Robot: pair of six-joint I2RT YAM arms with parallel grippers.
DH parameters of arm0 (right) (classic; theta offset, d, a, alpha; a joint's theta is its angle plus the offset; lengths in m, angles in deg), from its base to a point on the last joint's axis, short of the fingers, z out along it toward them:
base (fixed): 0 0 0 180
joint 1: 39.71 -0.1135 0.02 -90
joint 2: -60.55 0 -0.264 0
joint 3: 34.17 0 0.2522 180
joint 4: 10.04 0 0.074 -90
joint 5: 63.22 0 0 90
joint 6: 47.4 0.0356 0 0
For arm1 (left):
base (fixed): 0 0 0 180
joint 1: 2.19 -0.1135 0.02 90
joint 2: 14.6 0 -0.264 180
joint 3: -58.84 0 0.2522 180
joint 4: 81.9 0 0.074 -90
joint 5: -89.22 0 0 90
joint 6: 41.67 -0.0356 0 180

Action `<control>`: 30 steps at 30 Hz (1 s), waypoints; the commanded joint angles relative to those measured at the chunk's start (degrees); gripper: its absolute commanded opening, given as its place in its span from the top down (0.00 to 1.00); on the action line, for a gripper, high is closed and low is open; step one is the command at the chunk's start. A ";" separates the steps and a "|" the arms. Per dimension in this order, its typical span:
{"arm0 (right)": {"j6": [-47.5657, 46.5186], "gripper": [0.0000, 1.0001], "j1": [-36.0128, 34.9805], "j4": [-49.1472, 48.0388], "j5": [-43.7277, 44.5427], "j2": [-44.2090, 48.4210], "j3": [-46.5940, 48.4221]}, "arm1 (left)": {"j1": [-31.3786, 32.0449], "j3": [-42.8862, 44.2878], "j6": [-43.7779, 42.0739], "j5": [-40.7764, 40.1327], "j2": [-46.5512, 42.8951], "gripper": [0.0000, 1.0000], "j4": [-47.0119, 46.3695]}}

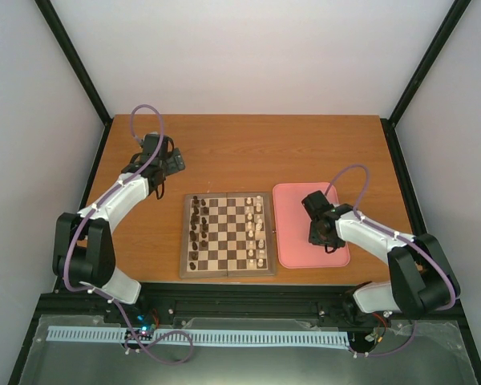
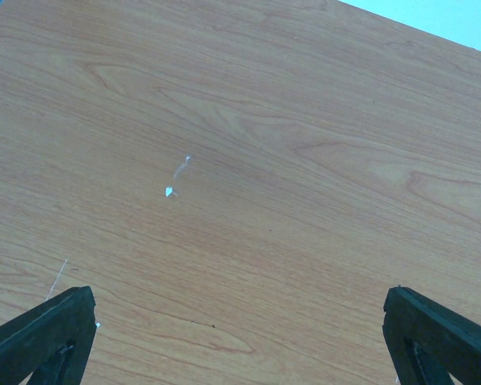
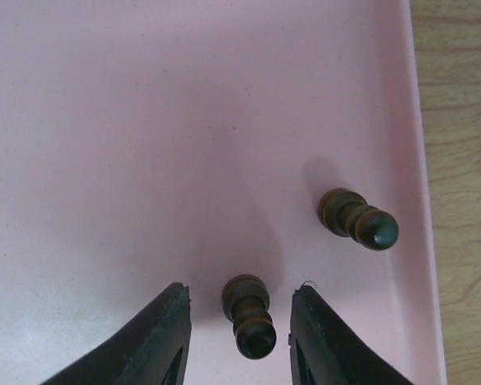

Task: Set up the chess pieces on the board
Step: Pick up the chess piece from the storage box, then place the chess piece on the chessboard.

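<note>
Half-open right hand [image 3: 240, 293] flanks a dark pawn [image 3: 249, 317] on the pink tray [image 3: 104, 120], untouching; left hand [image 2: 239, 295] gapes.

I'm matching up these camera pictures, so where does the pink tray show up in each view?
Top external: pink tray lies right of the board, middle right.
Left wrist: not in it.
Right wrist: fills most of the picture, two dark pieces on it.
Shared landmark: the wooden table, seen in all three views.
</note>
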 commanded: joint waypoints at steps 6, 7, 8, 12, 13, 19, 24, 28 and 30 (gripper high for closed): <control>2.51 0.83 0.46 -0.18 2.42 2.62 -1.16 | 0.40 0.29 -0.54 -0.11 -0.53 0.00 0.82; 2.58 0.85 0.45 -0.29 2.52 2.73 -1.15 | 0.40 0.27 -0.55 -0.13 -0.50 0.00 0.78; 2.55 0.88 0.45 -0.29 2.61 2.75 -1.16 | 0.40 0.29 -0.55 -0.17 -0.57 0.00 0.80; 1.82 0.94 0.40 -0.46 1.70 3.71 -0.70 | 0.40 0.27 -0.46 -0.61 -0.41 0.00 0.88; 1.48 0.94 0.30 -0.43 0.97 4.26 -0.17 | 0.40 0.31 -0.46 -0.72 -0.38 0.00 0.91; 1.58 0.96 -8.36 3.98 -0.55 7.68 8.84 | 0.40 0.62 -0.37 -2.00 0.17 0.00 1.35; 3.40 0.96 -25.40 7.16 2.48 1.58 22.25 | 0.40 0.89 -0.24 -2.57 0.99 0.00 1.46; 1.12 0.96 -35.40 6.65 2.91 -8.67 33.38 | 0.40 1.26 -0.20 -2.94 1.50 0.00 1.74; -1.10 0.96 -38.19 5.63 1.02 -13.87 37.50 | 0.40 1.19 -0.20 -3.21 1.36 0.00 1.79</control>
